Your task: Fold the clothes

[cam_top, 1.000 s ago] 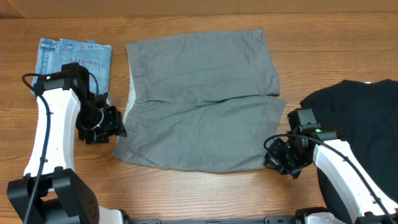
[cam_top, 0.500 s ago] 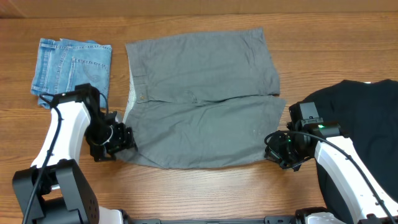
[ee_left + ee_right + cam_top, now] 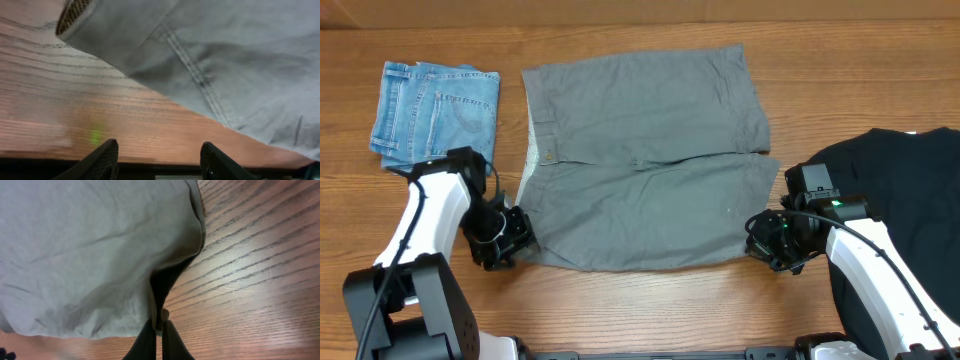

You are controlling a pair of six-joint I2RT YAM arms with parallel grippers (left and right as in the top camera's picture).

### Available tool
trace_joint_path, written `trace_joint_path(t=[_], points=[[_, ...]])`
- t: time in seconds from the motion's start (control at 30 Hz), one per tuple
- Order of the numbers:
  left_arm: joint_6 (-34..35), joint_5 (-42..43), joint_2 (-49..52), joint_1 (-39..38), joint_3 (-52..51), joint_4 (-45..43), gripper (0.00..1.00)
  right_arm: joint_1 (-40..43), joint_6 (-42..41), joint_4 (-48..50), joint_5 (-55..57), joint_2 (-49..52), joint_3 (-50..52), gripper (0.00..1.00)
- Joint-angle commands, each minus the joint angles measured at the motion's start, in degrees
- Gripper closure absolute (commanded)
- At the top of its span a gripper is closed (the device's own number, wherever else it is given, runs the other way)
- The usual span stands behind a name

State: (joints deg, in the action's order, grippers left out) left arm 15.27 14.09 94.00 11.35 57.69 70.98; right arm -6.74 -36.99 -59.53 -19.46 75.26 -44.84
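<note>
- We count three garments: one pair of grey shorts (image 3: 645, 160), one folded pair of blue jeans (image 3: 435, 105) at ten o'clock, and one black garment (image 3: 905, 200) at four o'clock.
- The grey shorts lie flat mid-tabletop (image 3: 650, 305). They are lightly creased, with the buttoned waistband and pale lining at nine o'clock.
- We count two tools. The left tool (image 3: 160, 160) has its jaws apart and holds nothing, by the seven o'clock corner. The right tool (image 3: 159, 327) is clamped on the five o'clock hem.

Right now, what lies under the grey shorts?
The grey shorts lie flat on the wooden table, which shows all around them. Whether anything else lies beneath cannot be seen; the cloth covers it.
</note>
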Motion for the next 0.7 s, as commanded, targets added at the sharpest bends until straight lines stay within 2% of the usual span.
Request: trace_joint_path(t=[0.0,0.1,0.27,0.47,0.53,0.57,0.67], points=[[5.2,-2.1,-0.3,0.4,-3.6,-3.4,0.41,0.1,1.5,0.5,0.8,-0.9,-1.7,0.96],[8.5,-2.1,-0.3,0.4,-6.6,-7.5,0.42,0.1,2.7,0.7,0.8,-0.9,-1.7,0.96],[17.8,-2.3,-0.3,0.7,-12.2,-15.3,0.44,0.1,2.8,0.9,0.8,-0.9,-1.7,0.96],[22.7,-2.3,-0.3,0.7,-15.8,-23.0,0.45,0.1,3.6,0.6,0.8,-0.9,-1.7,0.96],[22.7,-2.5,-0.3,0.7,-15.8,-23.1,0.5,0.1,4.1,0.4,0.8,-0.9,-1.7,0.96],[22.7,-2.6,-0.3,0.7,-15.8,-23.0,0.59,0.1,4.1,0.5,0.8,-0.9,-1.7,0.96],[22.7,-2.8,-0.3,0.7,-15.8,-23.0,0.76,0.1,4.1,0.6,0.8,-0.9,-1.7,0.96]])
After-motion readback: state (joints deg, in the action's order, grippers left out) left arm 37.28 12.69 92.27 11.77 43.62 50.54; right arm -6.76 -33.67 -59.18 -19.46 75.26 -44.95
